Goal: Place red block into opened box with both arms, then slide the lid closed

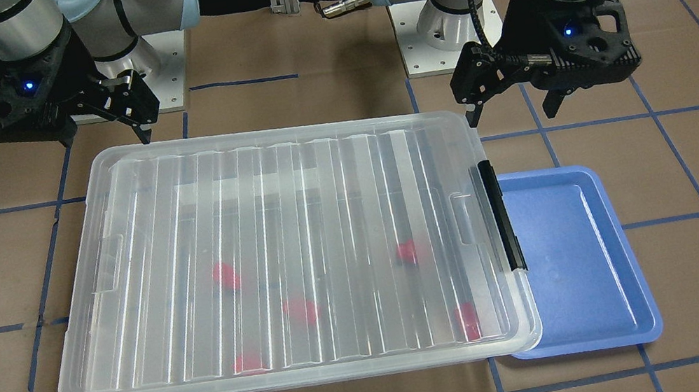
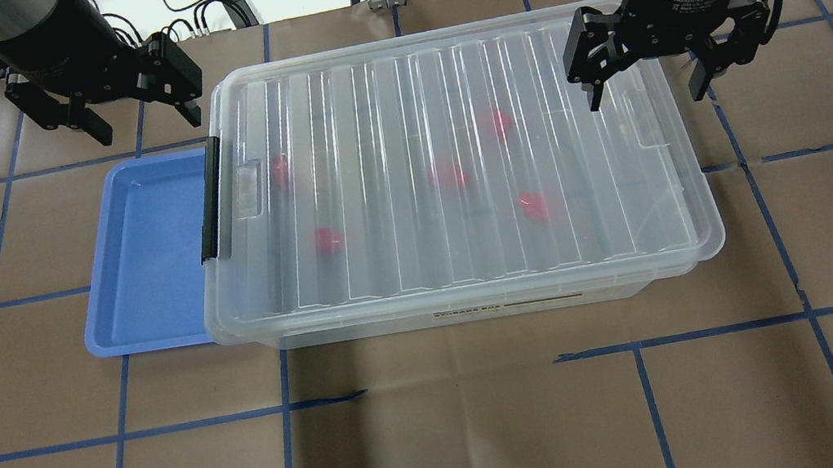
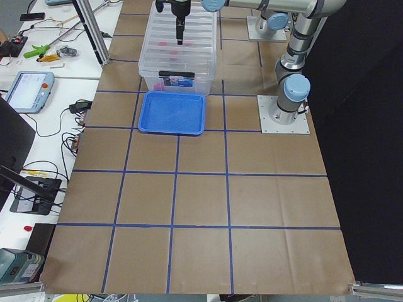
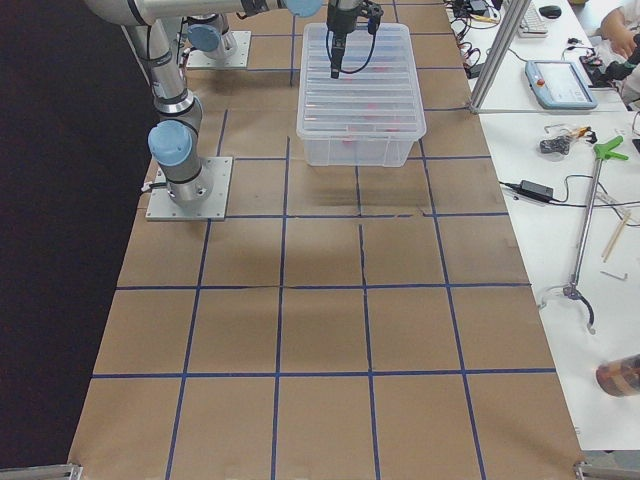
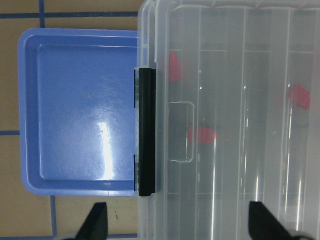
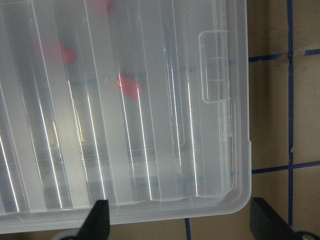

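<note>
Red blocks [image 2: 447, 175], five alike, lie scattered and apart on the floor of the box [image 2: 478, 311], seen only as soft red smears through the lid [image 2: 381, 107]. The blur hides their stubs, so which way each points cannot be told, though one near the latch end seems to lie lengthwise with the box. The box is a shallow clear plastic rectangle with its long axis running left to right across the table [image 2: 456, 443], which is covered in brown paper gridded with blue tape. The clear lid, glossy and ribbed crosswise, covers the box from end to end. A black latch bar [image 2: 211, 199] runs along the short end on the robot's left, just beside a smooth blue tray [image 2: 138, 251]. The left gripper [image 2: 145, 130] hovers beyond that end's far corner with fingers spread. The right gripper [image 2: 644, 99] hangs over the lid's opposite far corner, fingers likewise spread, holding nothing.
</note>
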{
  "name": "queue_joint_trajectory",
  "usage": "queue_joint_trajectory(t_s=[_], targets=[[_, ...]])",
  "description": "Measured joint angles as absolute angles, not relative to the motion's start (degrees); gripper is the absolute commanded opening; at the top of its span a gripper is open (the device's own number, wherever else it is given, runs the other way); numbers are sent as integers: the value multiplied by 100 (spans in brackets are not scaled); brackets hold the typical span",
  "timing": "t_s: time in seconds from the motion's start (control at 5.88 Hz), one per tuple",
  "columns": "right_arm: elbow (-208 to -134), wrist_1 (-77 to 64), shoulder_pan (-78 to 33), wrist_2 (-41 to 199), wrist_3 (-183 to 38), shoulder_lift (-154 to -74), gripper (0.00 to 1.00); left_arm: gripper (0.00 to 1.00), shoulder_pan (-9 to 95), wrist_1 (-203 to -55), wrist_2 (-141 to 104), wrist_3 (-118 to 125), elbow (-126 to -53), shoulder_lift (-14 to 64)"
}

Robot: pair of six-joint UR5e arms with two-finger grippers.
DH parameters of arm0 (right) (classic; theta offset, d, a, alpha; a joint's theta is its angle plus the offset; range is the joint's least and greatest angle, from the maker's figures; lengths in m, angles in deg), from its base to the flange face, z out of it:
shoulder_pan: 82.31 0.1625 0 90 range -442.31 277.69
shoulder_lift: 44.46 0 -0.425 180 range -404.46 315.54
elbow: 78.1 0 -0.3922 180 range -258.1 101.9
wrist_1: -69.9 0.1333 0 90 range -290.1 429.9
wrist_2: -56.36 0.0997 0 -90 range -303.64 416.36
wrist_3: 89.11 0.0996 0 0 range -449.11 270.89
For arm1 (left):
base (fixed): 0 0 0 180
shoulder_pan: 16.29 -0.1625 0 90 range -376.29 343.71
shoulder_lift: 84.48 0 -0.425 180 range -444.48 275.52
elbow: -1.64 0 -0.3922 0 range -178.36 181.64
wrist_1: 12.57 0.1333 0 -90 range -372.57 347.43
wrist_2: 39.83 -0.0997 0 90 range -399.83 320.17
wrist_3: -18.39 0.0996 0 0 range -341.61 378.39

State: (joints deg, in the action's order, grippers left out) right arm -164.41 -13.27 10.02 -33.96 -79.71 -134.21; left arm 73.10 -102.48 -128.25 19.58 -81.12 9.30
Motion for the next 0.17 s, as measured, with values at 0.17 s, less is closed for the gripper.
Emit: queue_joint_trajectory(t_s=[0.17], targets=[[-16443,-1331,1013,-3392,-7971,-13425,100,98,7310,-10248,-12825,1958,-8114,930]])
